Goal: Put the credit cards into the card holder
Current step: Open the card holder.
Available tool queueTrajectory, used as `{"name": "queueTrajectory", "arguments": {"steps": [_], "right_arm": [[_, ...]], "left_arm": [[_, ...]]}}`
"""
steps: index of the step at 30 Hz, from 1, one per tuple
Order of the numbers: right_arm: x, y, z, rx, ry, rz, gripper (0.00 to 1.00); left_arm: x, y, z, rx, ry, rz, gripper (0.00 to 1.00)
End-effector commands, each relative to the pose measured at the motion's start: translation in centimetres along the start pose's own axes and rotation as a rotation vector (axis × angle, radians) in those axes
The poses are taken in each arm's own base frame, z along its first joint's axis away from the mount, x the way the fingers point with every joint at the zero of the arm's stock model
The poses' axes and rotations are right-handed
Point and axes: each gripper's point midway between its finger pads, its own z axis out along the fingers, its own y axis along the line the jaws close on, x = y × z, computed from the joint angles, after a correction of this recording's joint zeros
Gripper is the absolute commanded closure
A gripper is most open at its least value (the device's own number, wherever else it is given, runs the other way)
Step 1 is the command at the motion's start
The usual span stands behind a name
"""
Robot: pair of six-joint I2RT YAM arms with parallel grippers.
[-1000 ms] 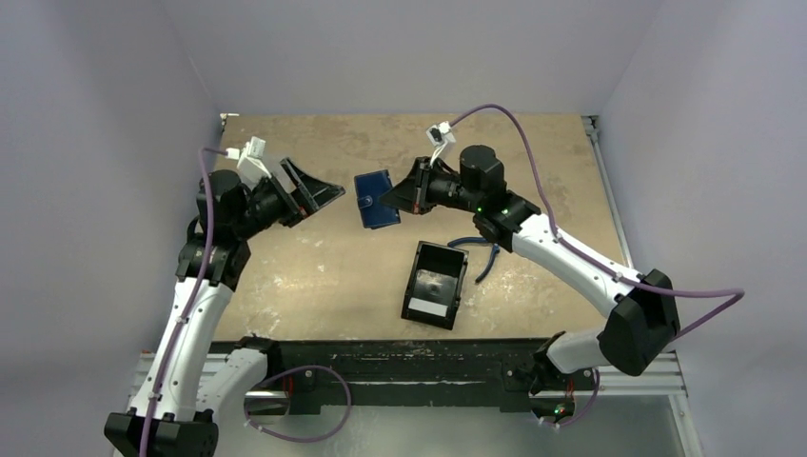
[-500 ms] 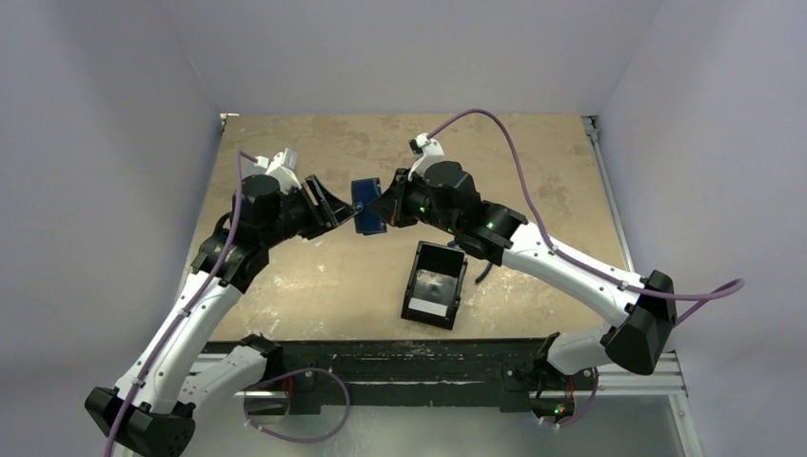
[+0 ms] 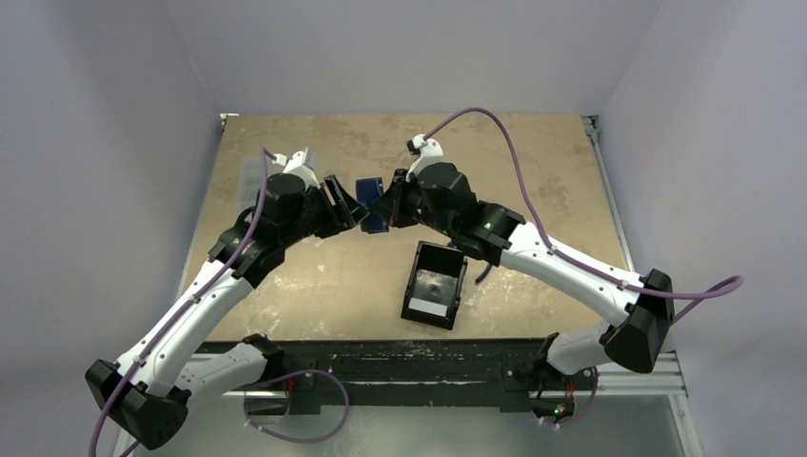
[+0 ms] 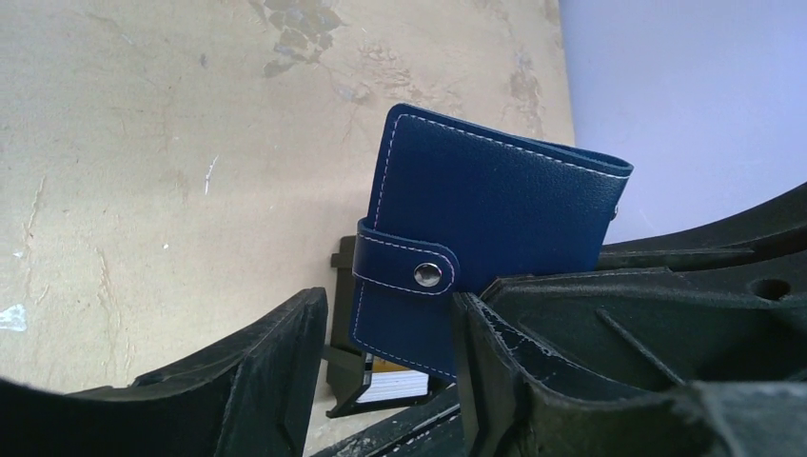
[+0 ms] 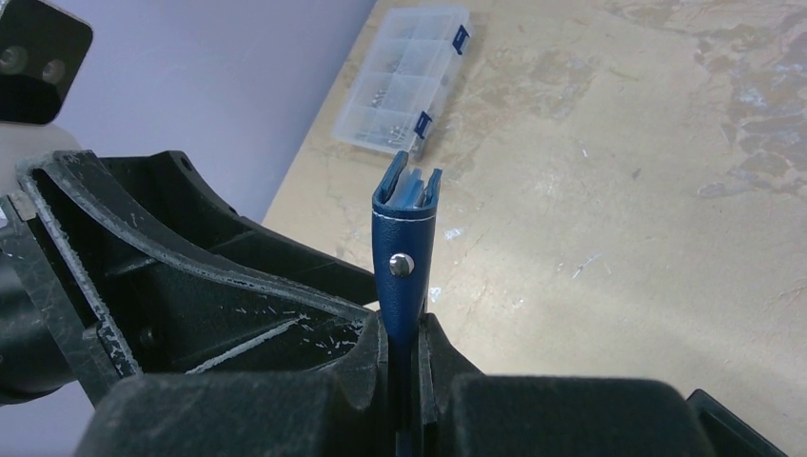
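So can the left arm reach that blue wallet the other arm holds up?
Probably yes: the right gripper pinches the card holder, and the left gripper is at its face, jaws open, nothing between.

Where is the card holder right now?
In the top view the card holder hangs above mid-table, pinched in the right hand, the left hand just left of it, beyond the black tray.

Card holder [image 3: 372, 204] and black tray [image 3: 436, 284] block the middle; open tabletop [image 3: 542, 157] lies beyond and right.
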Motion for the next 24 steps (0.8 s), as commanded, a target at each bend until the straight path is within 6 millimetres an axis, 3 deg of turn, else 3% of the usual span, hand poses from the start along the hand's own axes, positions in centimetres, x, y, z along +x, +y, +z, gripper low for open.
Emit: {"name": "queueTrajectory", "arguments": {"steps": [1,7,14,20,24], "right_arm": [[-2.5,4.1,-1.0,-0.153,-0.063,0.015,1.0],[-2.4,5.5,-2.3,-0.244,-0.062,0.026,1.0],[-1.7,3.8,-3.0,-0.176,-0.045,0.005,1.0],[-1.7,3.4,-4.8,-0.211,-0.059,0.04,1.0],[-1.3,2.9,-4.3,-0.267,-0.025,0.054,1.0]], "left_arm": [[-1.9,-1.7,-0.1,0.029,-0.07,0.032,0.45],[-2.8,0.7,0.0,-0.104,-0.119,0.051,0.56],[-3.9,3.1,-0.5,-0.235,-0.18,0.075,0.71],[-2.4,5.8,-0.9,-0.331,-0.136,0.112,0.88],[-1.6,4.0,-1.5,-0.204,-0.117,0.116,0.92]]}}
